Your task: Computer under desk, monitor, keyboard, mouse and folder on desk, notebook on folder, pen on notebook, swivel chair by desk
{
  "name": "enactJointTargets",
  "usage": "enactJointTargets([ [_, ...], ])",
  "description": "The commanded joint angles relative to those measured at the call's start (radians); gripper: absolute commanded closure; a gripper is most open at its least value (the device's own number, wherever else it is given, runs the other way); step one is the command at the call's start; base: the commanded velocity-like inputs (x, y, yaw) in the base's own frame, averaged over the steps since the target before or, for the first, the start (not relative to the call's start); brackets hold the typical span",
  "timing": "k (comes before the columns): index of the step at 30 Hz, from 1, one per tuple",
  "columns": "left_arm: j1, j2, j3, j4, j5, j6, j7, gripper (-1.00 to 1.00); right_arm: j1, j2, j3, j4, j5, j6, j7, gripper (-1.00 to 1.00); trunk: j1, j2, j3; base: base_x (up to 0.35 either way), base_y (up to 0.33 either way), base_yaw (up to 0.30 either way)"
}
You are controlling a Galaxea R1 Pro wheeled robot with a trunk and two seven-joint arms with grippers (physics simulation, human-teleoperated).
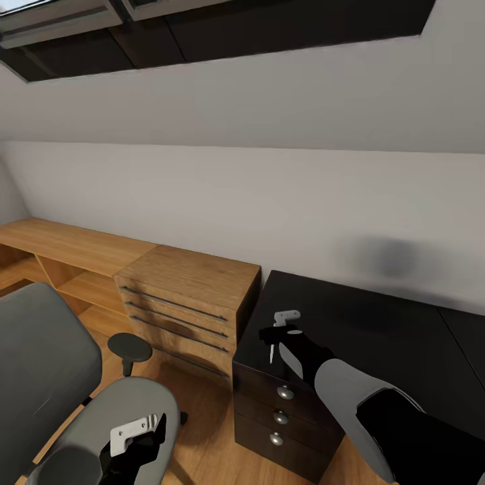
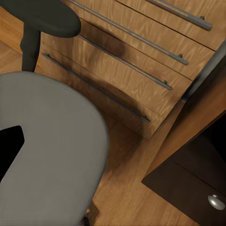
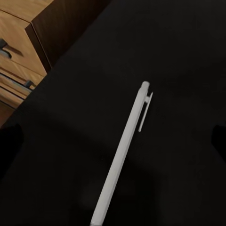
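The whitish pen [image 1: 271,353] [image 3: 122,155] lies on the matte black top of the desk [image 1: 377,323] [image 3: 169,52], near its left front corner. My right gripper [image 1: 275,335] [image 3: 114,140] hovers just above the pen, open, one dark fingertip [image 3: 9,141] far out on either side of it. The grey swivel chair [image 1: 40,364] [image 2: 52,141] stands at the lower left, with its black armrest [image 1: 131,345] [image 2: 47,19] toward the drawers. My left gripper [image 1: 151,438] hangs open over the chair seat with nothing in it.
A light wooden drawer unit [image 1: 188,296] [image 2: 136,61] with long bar handles stands between the chair and the desk, joined to a low wooden shelf [image 1: 60,249] along the wall. Black drawers with round knobs [image 1: 285,392] sit under the desk's left end. The floor is wood.
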Motion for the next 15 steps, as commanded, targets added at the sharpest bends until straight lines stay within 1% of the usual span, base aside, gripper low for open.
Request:
enactJointTargets([
  [1, 0.0, 0.0, -0.001, -0.002, 0.008, 0.004, 0.006, -1.0, 0.0, 0.0, 0.009, -0.003, -0.009, 0.014, -0.006, -1.0, 0.0, -0.001, -0.001, 0.0, 0.0, 0.002],
  [3, 0.0, 0.0, -0.001, -0.002, 0.008, 0.004, 0.006, -1.0, 0.0, 0.0, 0.008, -0.004, -0.008, 0.019, -0.006, -1.0, 0.0, -0.001, -0.001, 0.0, 0.0, 0.001],
  [15, 0.0, 0.0, -0.001, -0.003, 0.008, 0.003, 0.006, -1.0, -0.001, -0.002, 0.007, -0.003, -0.008, 0.032, -0.007, -1.0, 0.046, -0.085, -0.039, 0.0, 0.0, 0.0],
])
